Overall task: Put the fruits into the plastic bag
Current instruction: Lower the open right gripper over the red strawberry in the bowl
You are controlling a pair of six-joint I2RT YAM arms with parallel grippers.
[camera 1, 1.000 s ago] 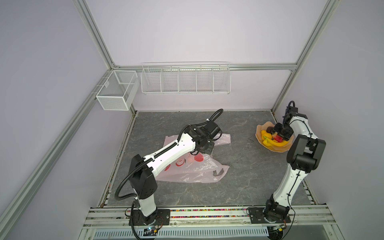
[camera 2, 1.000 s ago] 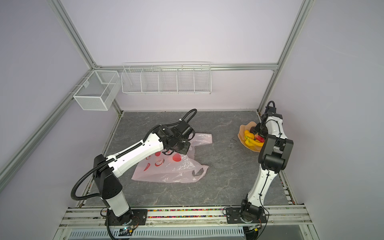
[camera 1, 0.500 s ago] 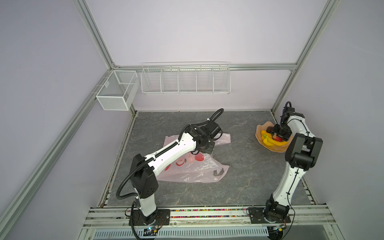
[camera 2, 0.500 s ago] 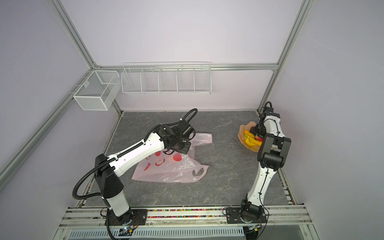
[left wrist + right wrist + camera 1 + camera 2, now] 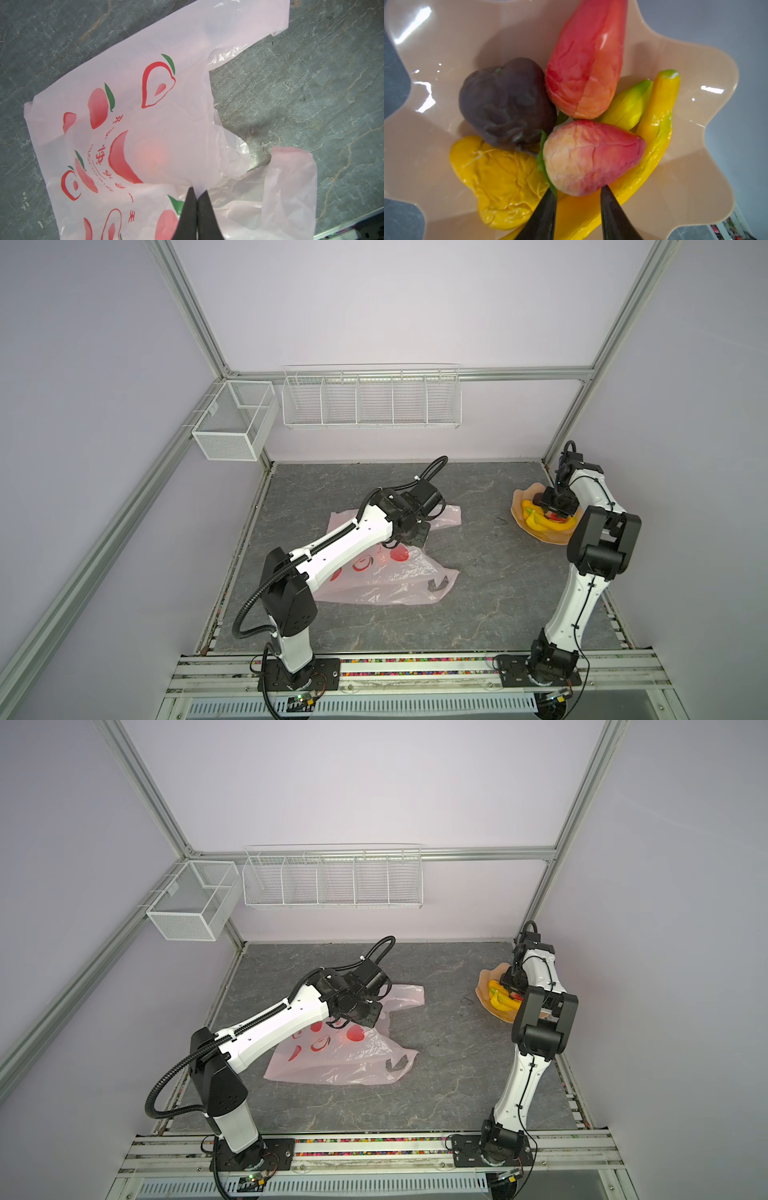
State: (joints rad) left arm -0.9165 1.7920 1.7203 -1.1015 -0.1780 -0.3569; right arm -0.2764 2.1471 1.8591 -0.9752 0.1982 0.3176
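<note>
The fruits (image 5: 540,520) (image 5: 503,998) lie heaped on a peach wavy-edged plate (image 5: 519,506) (image 5: 446,62) at the far right. My right gripper (image 5: 578,189) (image 5: 555,514) reaches down into them. Its fingertips (image 5: 604,192) are at the near edge of a red-and-cream strawberry (image 5: 591,158), which rests on a banana (image 5: 656,128). Around it lie a dark brown fruit (image 5: 506,104), a long red one (image 5: 585,62) and a crumpled yellow one (image 5: 500,180). The pink plastic bag (image 5: 374,580) (image 5: 166,104) lies mid-table. My left gripper (image 5: 196,195) (image 5: 365,1025) is shut on its raised film.
A white wire rack (image 5: 370,402) hangs on the back wall and a mesh box (image 5: 232,423) on the left wall. The plate sits close to the right wall and the frame post. The dark table top shows through the handle opening near the bag's front corner. A reddish blur (image 5: 153,153) glows through the film.
My right gripper has shifted a little over the plate and its jaws have narrowed. The left arm and the bag have not moved.
</note>
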